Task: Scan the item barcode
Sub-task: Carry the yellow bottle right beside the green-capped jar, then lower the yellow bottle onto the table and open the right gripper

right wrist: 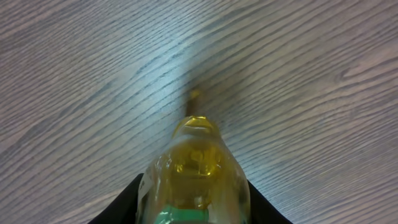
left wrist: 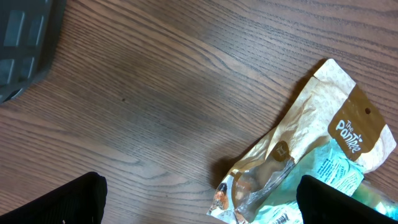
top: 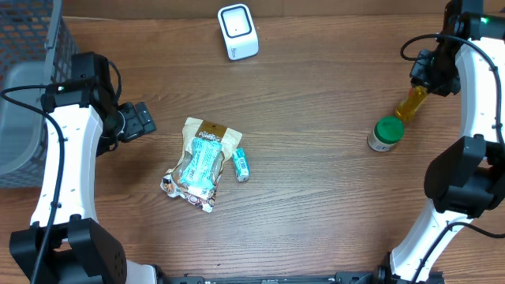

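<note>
My right tool (top: 420, 88) clamped the yellow bottle (top: 409, 106) by its base at the right of the overhead frame, cap tipped down. My left tool (top: 146, 118) stood wide open and empty. Judged step: presenting. Next called for carrying it to the scanner (top: 237, 31), upper centre, barcode facing; barcode unseen.

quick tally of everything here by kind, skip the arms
yellow bottle: 1
jar with green cap: 1
snack pouch: 1
small teal tube: 1
white scanner: 1
grey basket: 1
total: 6
</note>
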You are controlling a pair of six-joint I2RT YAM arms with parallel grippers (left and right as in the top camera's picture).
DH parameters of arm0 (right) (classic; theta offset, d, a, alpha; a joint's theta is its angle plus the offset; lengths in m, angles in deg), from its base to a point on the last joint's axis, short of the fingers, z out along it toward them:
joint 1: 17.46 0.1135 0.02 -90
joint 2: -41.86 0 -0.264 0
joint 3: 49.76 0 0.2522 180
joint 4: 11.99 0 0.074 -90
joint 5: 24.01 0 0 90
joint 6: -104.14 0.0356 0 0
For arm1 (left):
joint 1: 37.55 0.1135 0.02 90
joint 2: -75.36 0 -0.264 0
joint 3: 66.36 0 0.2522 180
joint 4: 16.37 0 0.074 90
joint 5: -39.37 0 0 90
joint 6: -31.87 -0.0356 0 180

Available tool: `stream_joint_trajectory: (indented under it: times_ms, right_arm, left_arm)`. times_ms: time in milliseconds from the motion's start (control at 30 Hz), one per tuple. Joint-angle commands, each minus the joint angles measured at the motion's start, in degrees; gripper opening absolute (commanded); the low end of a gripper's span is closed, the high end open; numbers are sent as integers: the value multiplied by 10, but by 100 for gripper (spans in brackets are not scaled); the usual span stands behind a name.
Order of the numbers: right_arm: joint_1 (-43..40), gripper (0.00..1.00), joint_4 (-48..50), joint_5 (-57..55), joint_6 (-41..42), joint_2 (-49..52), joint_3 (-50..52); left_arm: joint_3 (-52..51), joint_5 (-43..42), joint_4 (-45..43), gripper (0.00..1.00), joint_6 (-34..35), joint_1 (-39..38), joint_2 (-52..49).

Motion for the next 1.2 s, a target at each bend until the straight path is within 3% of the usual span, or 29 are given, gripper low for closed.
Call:
stream_joint_trajectory:
  times_ms: [0, 567, 967, 1167]
  right_arm:
    - [1, 39, -1, -7, 11, -5, -4]
    - [2, 38, -7, -7, 13, -5, -3]
    - [2, 42, 63, -7, 12, -5, 56]
    - [2, 61, 59, -7, 12, -5, 63]
  left_arm:
    - [3, 1, -1, 100, 0, 0, -2]
    - [3, 1, 0, 100, 0, 0, -2]
    - [3, 1, 0, 100, 0, 0, -2]
    - [3, 1, -1, 100, 0, 0, -2]
